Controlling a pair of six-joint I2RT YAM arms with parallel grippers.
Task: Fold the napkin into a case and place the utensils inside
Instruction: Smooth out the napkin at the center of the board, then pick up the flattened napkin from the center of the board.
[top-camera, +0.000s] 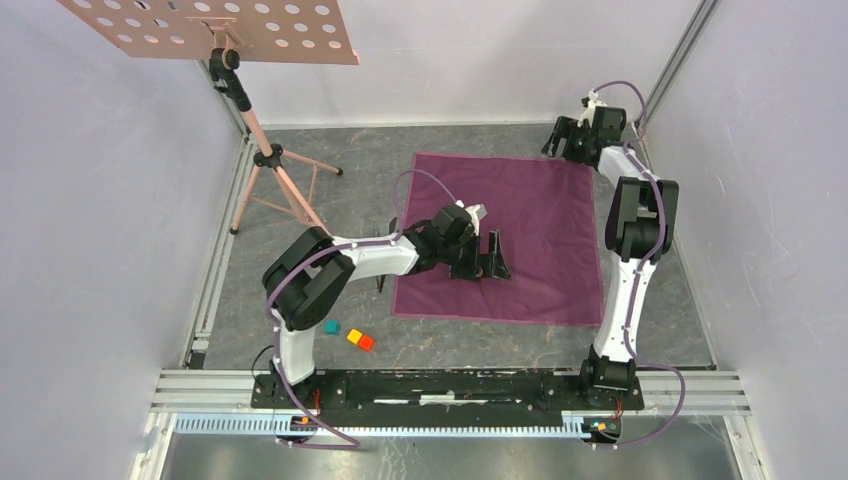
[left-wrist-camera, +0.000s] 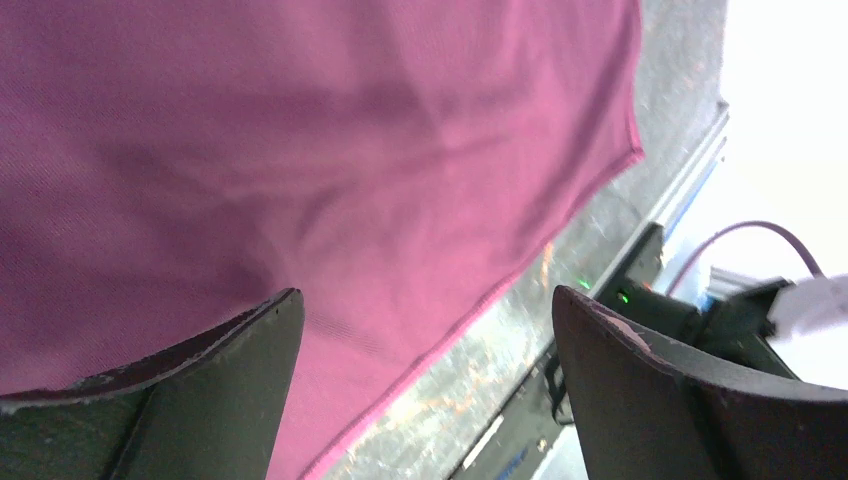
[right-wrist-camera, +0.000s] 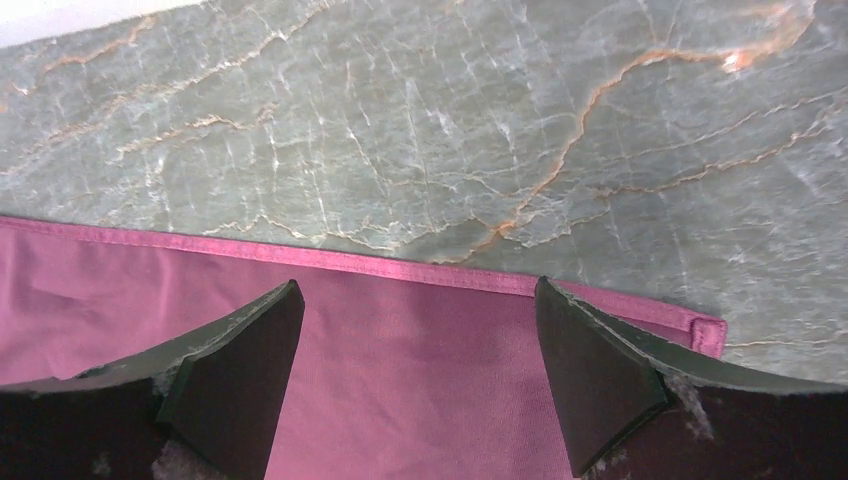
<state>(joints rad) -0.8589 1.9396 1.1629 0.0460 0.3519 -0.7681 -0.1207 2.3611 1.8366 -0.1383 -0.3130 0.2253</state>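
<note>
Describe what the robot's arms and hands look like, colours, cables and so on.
The left arm and right arm share one build: white tube links between bulky black joint housings, with a thin purple cable looping along each. The left hand and right hand are black, with two wedge-shaped fingers, scuffed grey at the edges.

Reads as a robotics lab test cell rather than any lived-in room. Walled in by plain pale panels (top-camera: 90, 220) along the left, far and right edges of a grey marble-patterned worktop (top-camera: 370, 160). Edged with bare aluminium rails (top-camera: 200, 384) at the near edge, with two robot arms (top-camera: 365, 258) bolted to a black plate (top-camera: 450, 388) there. Kitted out with a perforated pink board (top-camera: 210, 25) on a tripod (top-camera: 272, 165) in the far left corner.
</note>
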